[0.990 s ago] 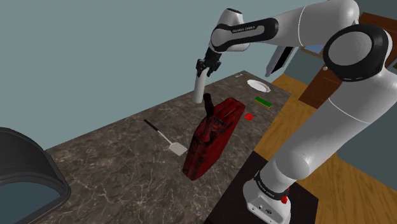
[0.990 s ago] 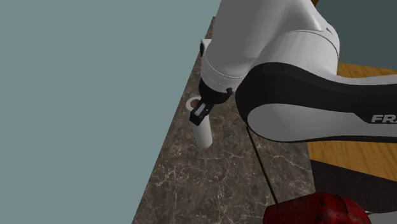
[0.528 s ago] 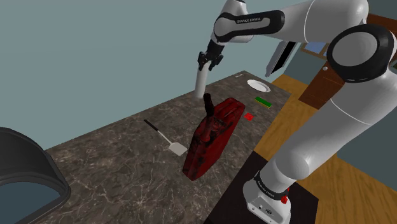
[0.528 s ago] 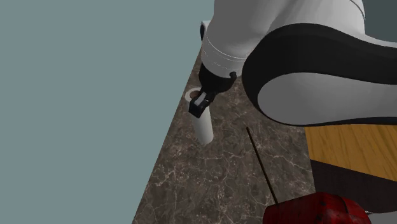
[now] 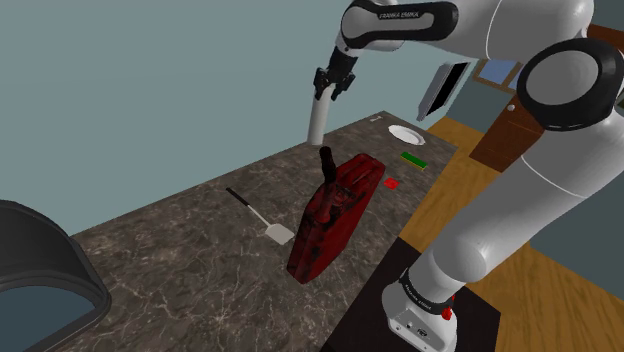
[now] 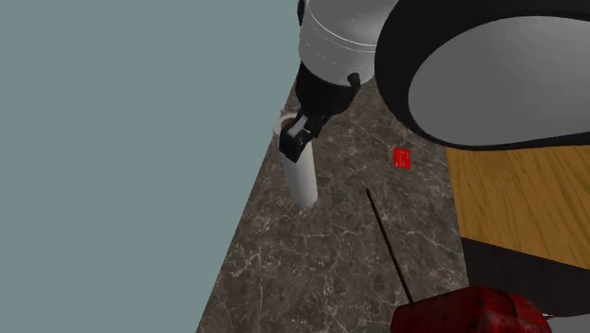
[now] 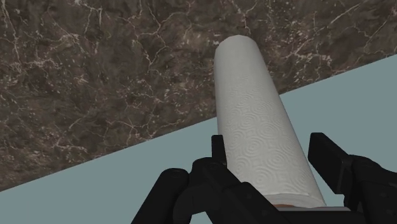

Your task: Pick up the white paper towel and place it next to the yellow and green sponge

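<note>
Paper towel sits as a white embossed roll between the two black fingers of the claw, which pinches it at its near end, one finger on each side. From the claw the roll points away, toward the dark marbled surface. In the shoulder view the claw holds the towel nearly upright. Its lower end seems to hang clear of the surface, close to the back edge by the grey-blue wall. So we judge that the picking is done and the carrying step is in hand.

Nearer to the stand lies a red canister, with a spatula beside it. Farther toward the shoulder view's right we find a small red square, then a flat green thing that we take for the sponge, and a white plate behind it. The next move, we think, calls for a carry toward that side. Then comes a slow descent to a bare spot just beside the sponge, not on it and not on the plate, before the claw lets go.

Yellow on the sponge we cannot make out. In the second exterior view the arm covers the upper right, and the gap under the towel is hard to judge there.
</note>
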{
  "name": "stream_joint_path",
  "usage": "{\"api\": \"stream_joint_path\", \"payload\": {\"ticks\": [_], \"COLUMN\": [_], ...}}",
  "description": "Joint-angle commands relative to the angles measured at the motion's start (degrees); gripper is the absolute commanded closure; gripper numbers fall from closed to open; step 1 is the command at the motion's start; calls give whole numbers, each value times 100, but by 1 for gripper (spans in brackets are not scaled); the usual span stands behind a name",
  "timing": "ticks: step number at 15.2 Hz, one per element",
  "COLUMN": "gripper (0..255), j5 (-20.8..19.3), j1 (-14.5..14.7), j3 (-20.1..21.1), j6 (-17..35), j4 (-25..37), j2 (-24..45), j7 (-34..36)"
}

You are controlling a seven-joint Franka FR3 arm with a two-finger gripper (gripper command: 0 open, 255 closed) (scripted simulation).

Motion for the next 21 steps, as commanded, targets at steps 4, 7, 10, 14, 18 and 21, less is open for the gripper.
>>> {"api": "stream_joint_path", "payload": {"ticks": [4, 7, 10, 14, 18, 21], "gripper": [255, 255, 255, 255, 255, 255], "j5": [6, 10, 15, 24, 36, 48], "j1": [-2, -1, 0, 1, 0, -1], "j3": [-3, -2, -2, -2, -5, -8], "j6": [-396, -629, -864, -1182, -1506, -1756], "j4": [397, 641, 899, 1267, 1665, 1985], "j2": [2, 13, 37, 87, 161, 233], "j7": [-18, -23, -28, -38, -49, -59]}}
